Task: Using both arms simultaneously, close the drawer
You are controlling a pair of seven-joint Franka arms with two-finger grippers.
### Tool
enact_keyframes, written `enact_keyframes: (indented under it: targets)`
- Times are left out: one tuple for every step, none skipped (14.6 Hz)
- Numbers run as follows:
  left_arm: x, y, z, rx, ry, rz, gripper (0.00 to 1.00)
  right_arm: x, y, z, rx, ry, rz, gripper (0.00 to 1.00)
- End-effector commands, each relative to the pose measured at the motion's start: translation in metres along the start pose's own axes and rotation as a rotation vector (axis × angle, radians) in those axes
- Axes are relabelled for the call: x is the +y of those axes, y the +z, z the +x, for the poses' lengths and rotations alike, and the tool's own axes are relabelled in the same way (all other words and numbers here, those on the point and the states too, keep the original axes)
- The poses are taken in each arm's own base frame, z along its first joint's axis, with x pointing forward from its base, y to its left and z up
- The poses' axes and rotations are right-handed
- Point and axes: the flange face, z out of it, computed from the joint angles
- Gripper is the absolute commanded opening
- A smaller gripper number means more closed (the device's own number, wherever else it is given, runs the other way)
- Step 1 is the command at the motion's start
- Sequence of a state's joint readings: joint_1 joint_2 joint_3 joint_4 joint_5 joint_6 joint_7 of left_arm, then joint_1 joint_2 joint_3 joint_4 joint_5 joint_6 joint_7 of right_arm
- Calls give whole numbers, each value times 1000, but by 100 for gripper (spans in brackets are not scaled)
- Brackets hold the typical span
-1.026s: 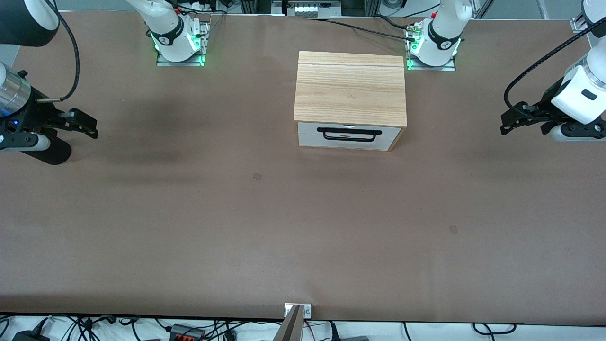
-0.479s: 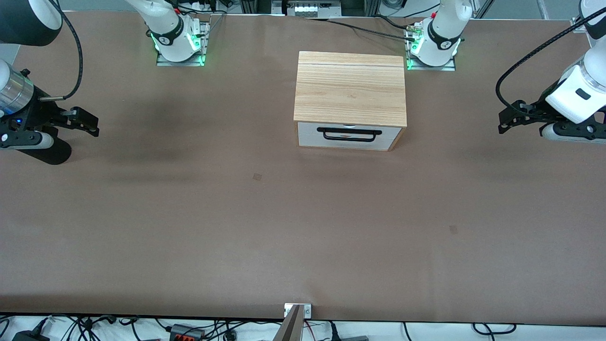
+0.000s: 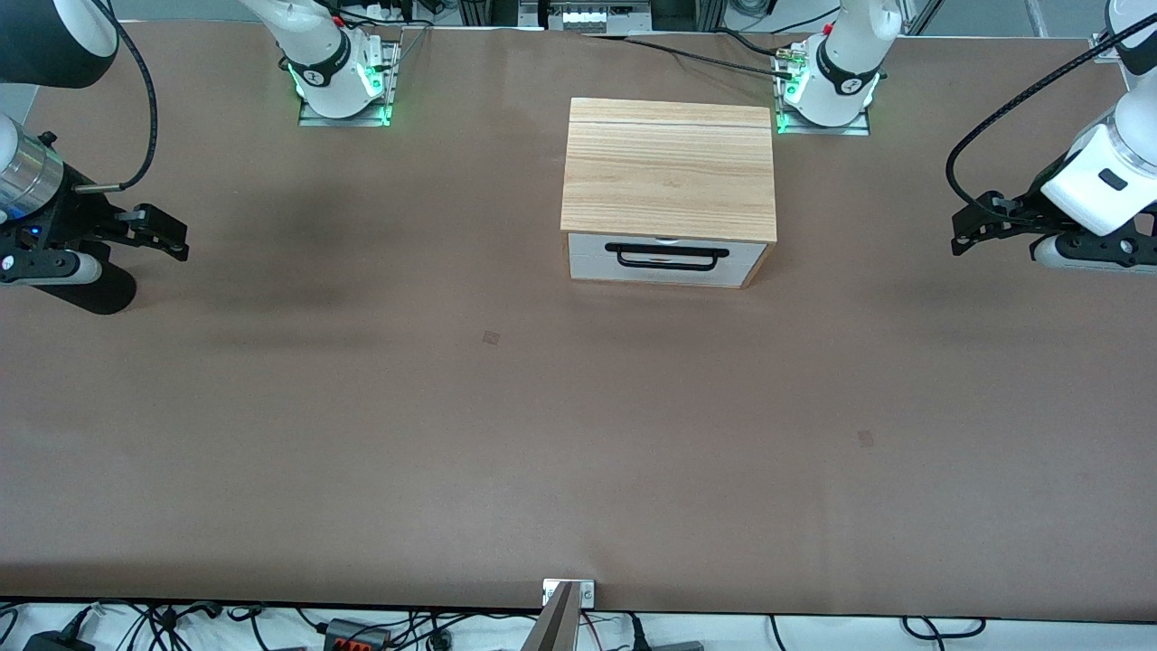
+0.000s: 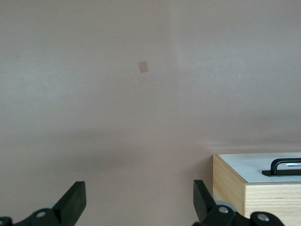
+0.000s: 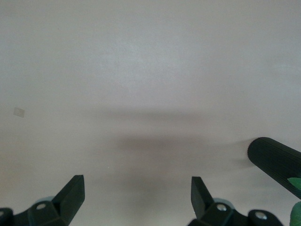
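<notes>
White-fronted shallow drawer (image 3: pixel 664 258) with black bar handle (image 3: pixel 667 256) sits flush in its light wooden box (image 3: pixel 668 167), mid-table toward the left arm's base; looks already closed, nothing obviously left. Left gripper (image 3: pixel 965 237) hovers over the left arm's end of the table, fingers spread, empty. Right gripper (image 3: pixel 172 240) hovers over the right arm's end, fingers spread, empty. Both well apart from the box.
</notes>
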State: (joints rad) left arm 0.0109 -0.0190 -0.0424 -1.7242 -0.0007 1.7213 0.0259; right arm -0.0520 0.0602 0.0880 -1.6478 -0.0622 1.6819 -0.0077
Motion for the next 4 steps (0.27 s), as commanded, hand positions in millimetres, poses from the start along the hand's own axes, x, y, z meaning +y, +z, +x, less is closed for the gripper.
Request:
enact_keyframes:
  targets:
    - [1, -5, 1, -7, 18, 0, 100, 2, -4, -3, -2, -15, -13, 100]
    - [1, -5, 1, -7, 16, 0, 100, 2, -3, -3, -8, -14, -13, 100]
    - [1, -5, 1, -7, 18, 0, 100, 2, -3, -3, -9, -14, -13, 100]
    - [1, -5, 1, -7, 16, 0, 100, 2, -3, -3, -9, -14, -13, 100]
